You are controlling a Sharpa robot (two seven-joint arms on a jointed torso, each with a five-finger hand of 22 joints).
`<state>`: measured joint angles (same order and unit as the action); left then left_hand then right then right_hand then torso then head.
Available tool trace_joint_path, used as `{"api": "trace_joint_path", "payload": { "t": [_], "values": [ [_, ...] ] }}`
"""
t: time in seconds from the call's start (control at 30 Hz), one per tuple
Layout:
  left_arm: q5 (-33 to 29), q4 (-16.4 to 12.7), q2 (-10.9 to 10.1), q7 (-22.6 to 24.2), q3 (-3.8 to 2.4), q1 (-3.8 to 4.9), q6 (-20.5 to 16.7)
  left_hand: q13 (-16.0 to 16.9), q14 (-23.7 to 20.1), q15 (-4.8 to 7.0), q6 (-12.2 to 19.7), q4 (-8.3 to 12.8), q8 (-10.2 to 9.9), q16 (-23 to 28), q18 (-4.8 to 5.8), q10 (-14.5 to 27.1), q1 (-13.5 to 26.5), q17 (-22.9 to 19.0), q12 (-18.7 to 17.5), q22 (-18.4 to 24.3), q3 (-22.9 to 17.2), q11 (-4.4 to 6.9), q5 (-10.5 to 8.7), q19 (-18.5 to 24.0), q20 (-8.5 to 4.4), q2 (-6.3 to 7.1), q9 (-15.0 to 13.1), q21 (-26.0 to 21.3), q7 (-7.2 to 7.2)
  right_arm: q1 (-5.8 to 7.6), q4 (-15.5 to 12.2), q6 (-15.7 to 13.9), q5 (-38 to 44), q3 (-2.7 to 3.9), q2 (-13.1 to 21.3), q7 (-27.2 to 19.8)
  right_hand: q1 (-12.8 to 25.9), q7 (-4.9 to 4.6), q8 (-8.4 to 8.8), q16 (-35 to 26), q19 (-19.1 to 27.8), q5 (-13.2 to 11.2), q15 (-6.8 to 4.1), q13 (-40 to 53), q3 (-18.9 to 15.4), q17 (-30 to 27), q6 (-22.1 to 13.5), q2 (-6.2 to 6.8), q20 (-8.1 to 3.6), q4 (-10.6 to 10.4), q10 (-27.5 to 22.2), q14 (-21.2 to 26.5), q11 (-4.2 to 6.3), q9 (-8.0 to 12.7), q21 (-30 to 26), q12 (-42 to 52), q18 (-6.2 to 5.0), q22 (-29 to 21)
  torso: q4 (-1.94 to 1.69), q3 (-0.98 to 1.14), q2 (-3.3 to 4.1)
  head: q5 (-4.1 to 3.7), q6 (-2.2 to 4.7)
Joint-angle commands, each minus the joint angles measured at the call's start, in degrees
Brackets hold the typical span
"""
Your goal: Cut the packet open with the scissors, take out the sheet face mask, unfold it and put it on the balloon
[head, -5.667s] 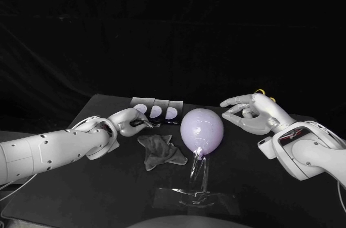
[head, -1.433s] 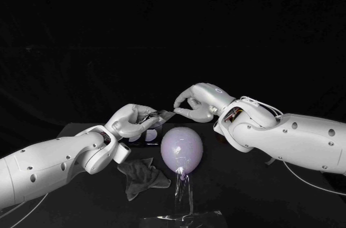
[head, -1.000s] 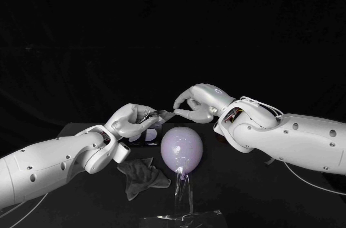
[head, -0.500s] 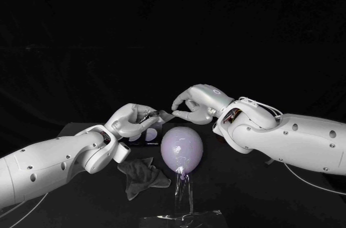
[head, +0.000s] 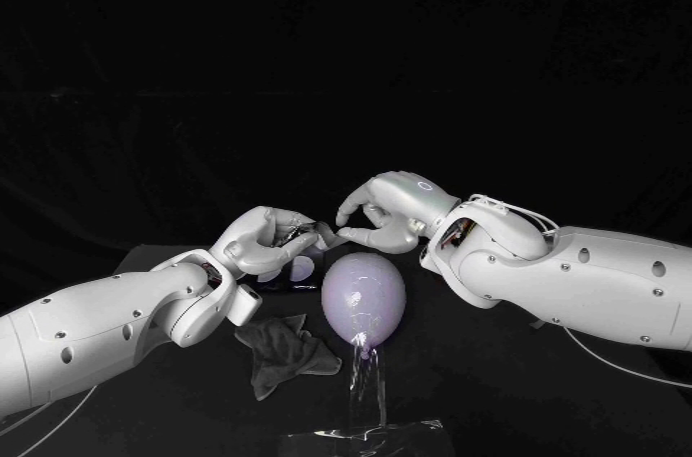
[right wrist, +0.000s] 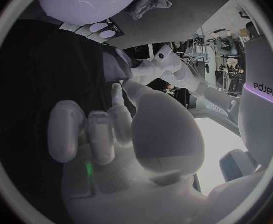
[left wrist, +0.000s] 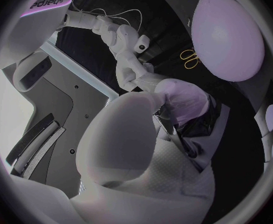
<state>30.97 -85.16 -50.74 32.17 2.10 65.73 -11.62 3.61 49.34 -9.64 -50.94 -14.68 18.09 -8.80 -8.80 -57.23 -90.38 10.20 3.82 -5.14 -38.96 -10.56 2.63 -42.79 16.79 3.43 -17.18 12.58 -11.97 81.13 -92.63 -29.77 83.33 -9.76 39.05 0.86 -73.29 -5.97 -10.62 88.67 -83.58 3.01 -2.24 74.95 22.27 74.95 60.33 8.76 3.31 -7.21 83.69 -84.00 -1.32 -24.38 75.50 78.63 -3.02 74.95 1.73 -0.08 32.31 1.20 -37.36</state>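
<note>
In the head view you see the left hand (head: 264,242) raised above the table (head: 483,372), its fingers closed around a dark packet (head: 307,241). The right hand (head: 387,215) is just beside it, with fingers bent toward the upper edge of the packet. You cannot tell whether they grip it. Below both hands the balloon (head: 361,289) stands upright on a clear stand (head: 369,402). A grey crumpled cloth (head: 286,352) lies near the balloon on the left arm's side. The spare packets (head: 296,273) lie flat behind it.

In the left wrist view the packet is pinched at the fingertips of the left hand. The scissors (left wrist: 189,59) lie on the table beyond the balloon, well apart from both hands.

In the right wrist view the fingers (right wrist: 86,134) of the right hand are bent in side by side. Their contact with the packet is hidden.
</note>
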Motion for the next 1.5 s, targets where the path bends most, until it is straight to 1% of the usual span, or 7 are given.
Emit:
{"api": "trace_joint_path", "payload": {
  "t": [0.03,0.4,0.5,0.6,0.77,1.0,1.5],
  "values": [
    [0.0,-0.2,0.2,0.9,-0.14,0.21,-0.1,-0.1,0.4,0.03,-0.1,0.5,0.2,0.3,-0.05,-0.1,0.5,-0.1,-0.3,0.1,0.0,0.02,0.11,-0.4,-0.14,-0.16,-0.1,0.3,-0.07,-0.05,-0.3,2.9,1.6,-0.08,-0.2,-0.9,0.0,-0.19,0.01,0.3,-1.8,-0.3,-0.16,5.4,-0.5,10.4,-0.2,0.59,0.20,-0.1,0.5,-5.1,-0.15,0.1,-0.4,-0.4,0.27,11.4,-0.02,-0.03,-0.01,-0.02,-0.25],
    [0.1,-0.2,0.3,0.9,-0.14,0.25,-0.3,-0.1,0.4,0.03,-0.1,0.5,0.2,0.3,-0.05,-0.1,0.5,-0.1,-0.3,0.1,0.0,0.02,0.11,-0.4,-0.14,-0.16,-0.1,0.3,-0.07,-0.03,0.1,5.4,2.7,-0.19,-1.2,-0.1,0.3,-0.26,0.03,0.3,-1.7,-0.2,-0.07,5.4,-1.0,10.5,-0.3,0.90,0.28,-0.5,0.4,-5.1,-0.24,0.1,-0.4,-0.5,0.26,11.4,0.04,-0.01,-0.01,-0.21,-0.49],
    [0.2,-0.4,0.4,0.9,-0.14,0.26,-0.3,-0.1,0.4,0.03,-0.1,0.5,0.2,0.3,-0.05,-0.1,0.5,-0.1,-0.3,0.1,0.0,0.02,0.11,-0.4,-0.14,-0.16,-0.1,0.3,-0.07,-0.03,0.6,5.5,3.1,-0.24,-1.8,0.8,-0.6,-0.09,-0.12,0.3,-1.7,-0.2,-0.12,5.5,-0.5,10.6,-0.1,0.02,0.30,-0.5,0.4,-5.1,-0.12,0.1,-0.4,-0.5,0.25,11.4,0.00,-0.02,0.01,-0.17,-0.58],
    [0.4,-0.6,0.5,1.0,-0.14,0.27,-0.3,-0.1,0.4,0.03,-0.1,0.5,0.2,0.3,-0.05,-0.1,0.5,-0.1,-0.3,0.1,0.0,0.02,0.11,-0.4,-0.14,-0.16,-0.1,0.3,-0.07,-0.03,1.0,5.4,3.5,-0.27,-2.2,1.6,-0.9,-0.05,-0.18,0.3,-1.7,-0.2,-0.14,5.6,-0.4,10.6,0.0,-0.17,0.30,-0.4,0.4,-5.1,-0.09,0.1,-0.4,-0.4,0.25,11.4,0.05,-0.01,0.00,-0.22,-0.62],
    [0.7,-0.9,0.5,1.0,-0.14,0.27,-0.4,-0.1,0.4,0.03,-0.1,0.5,0.2,0.3,-0.05,-0.1,0.5,-0.1,-0.3,0.1,0.0,0.02,0.11,-0.4,-0.14,-0.16,-0.1,0.3,-0.07,-0.04,1.3,5.6,4.3,-0.34,-2.9,2.7,-2.1,0.15,-0.45,0.3,-1.7,-0.2,-0.26,5.7,0.0,10.7,0.3,-0.51,0.27,0.1,0.5,-5.1,0.09,0.0,-0.2,-0.3,0.26,11.4,-0.03,-0.03,0.01,-0.36,-0.76],
    [0.8,-0.8,0.4,1.1,-0.14,0.29,-0.7,-0.1,0.4,0.03,-0.1,0.5,0.2,0.3,-0.05,-0.1,0.5,-0.1,-0.3,0.1,0.0,0.02,0.11,-0.4,-0.14,-0.16,-0.1,0.3,-0.07,-0.04,0.8,6.8,5.7,-0.44,-2.9,4.2,-3.1,0.23,-0.63,0.3,-1.7,-0.1,-0.35,5.7,0.5,10.7,0.5,-0.58,0.22,0.7,0.4,-5.1,0.17,0.0,-0.1,-0.4,0.26,11.4,0.02,-0.05,0.01,-0.42,-0.88],
    [-0.2,-0.5,-0.1,1.3,-0.15,0.35,-1.4,-0.1,0.4,0.04,0.0,0.6,0.3,0.3,-0.02,-0.1,0.4,-0.1,-0.3,0.1,-0.1,0.04,0.12,-0.5,-0.14,-0.30,-0.2,0.3,-0.11,-0.08,-0.2,13.3,8.8,-0.50,-1.0,8.4,-3.5,0.36,-1.18,0.3,-1.7,0.4,-0.41,5.5,0.8,10.8,1.1,-0.08,0.20,1.1,0.1,-5.1,0.27,-0.1,0.0,-0.8,0.27,11.4,0.05,-0.01,-0.03,-0.58,-1.26]
  ]
}}
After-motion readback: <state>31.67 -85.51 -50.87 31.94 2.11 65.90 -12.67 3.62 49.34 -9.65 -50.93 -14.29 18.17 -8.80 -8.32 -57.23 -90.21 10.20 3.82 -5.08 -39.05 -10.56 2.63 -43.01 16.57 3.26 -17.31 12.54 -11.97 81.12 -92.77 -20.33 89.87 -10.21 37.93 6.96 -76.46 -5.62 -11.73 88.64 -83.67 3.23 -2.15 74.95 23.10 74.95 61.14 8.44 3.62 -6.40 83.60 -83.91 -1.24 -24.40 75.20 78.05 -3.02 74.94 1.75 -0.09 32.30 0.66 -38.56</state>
